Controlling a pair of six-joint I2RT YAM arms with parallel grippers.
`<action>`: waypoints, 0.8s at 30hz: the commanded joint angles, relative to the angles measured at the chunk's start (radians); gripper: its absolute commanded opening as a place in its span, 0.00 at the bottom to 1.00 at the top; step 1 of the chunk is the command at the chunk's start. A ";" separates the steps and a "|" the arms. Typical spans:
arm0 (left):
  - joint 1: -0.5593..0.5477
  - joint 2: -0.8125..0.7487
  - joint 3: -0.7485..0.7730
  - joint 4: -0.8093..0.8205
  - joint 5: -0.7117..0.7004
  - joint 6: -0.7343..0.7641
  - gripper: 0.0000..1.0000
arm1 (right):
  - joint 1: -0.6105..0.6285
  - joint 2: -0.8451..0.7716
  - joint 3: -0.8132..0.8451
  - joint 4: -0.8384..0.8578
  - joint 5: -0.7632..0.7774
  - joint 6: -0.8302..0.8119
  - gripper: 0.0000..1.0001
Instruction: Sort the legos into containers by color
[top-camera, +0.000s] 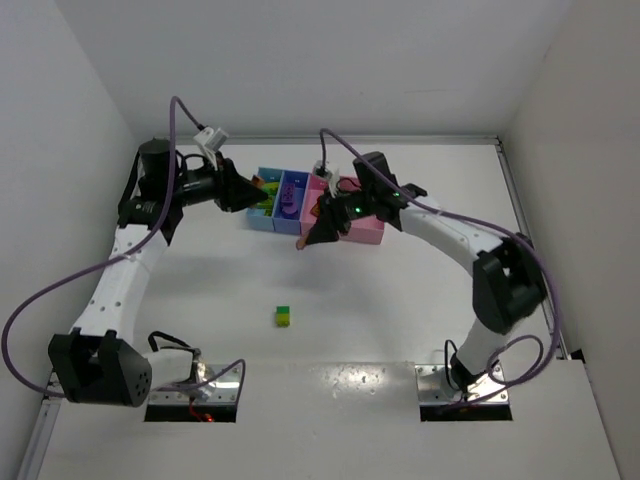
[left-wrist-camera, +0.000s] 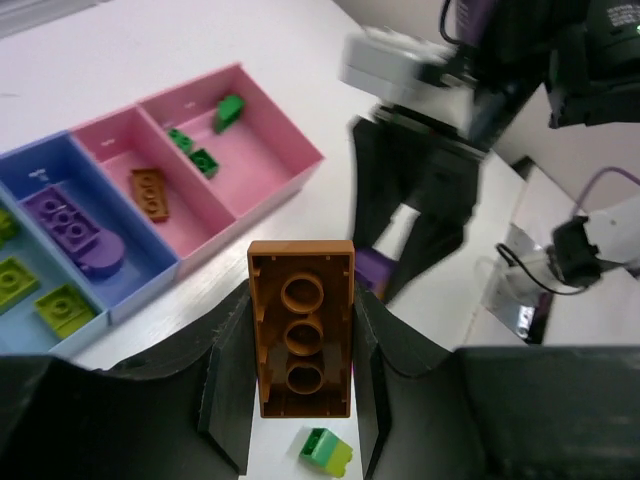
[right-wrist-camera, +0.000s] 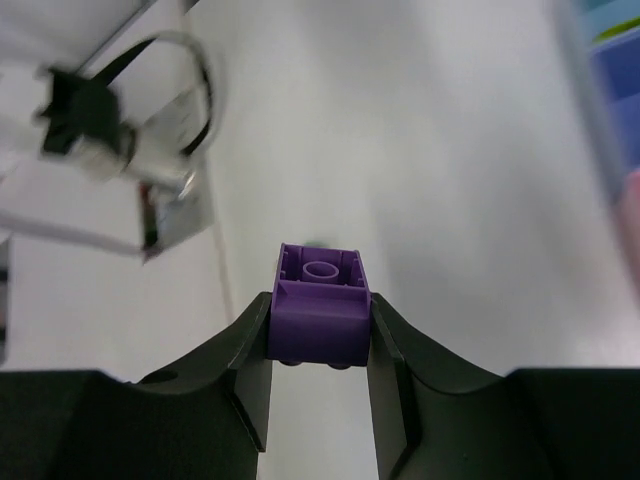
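Observation:
My left gripper (left-wrist-camera: 302, 330) is shut on an orange brick (left-wrist-camera: 300, 275) and holds it in the air near the front of the containers (left-wrist-camera: 205, 250); in the top view it (top-camera: 250, 195) is at the light blue bin (top-camera: 264, 215). My right gripper (right-wrist-camera: 320, 335) is shut on a purple brick (right-wrist-camera: 320, 295) above the table, and it (top-camera: 308, 236) is just in front of the pink bins (top-camera: 362, 232). A green and yellow stacked brick (top-camera: 283, 316) lies on the table, also visible in the left wrist view (left-wrist-camera: 328, 452).
The light blue bin holds yellow-green bricks (left-wrist-camera: 62, 305). The blue bin holds purple pieces (left-wrist-camera: 65, 222). The narrow pink bin holds an orange brick (left-wrist-camera: 150, 193). The wider pink bin holds green bricks (left-wrist-camera: 228, 110). The two grippers are close together at the bins.

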 joint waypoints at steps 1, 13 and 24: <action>0.001 -0.092 -0.054 0.050 -0.152 -0.059 0.00 | 0.011 0.169 0.216 0.173 0.251 0.152 0.00; 0.044 -0.139 -0.112 -0.007 -0.174 -0.073 0.00 | -0.007 0.605 0.638 0.093 0.419 0.195 0.02; 0.086 -0.064 -0.124 0.032 -0.071 -0.120 0.00 | -0.007 0.607 0.636 0.136 0.396 0.175 0.69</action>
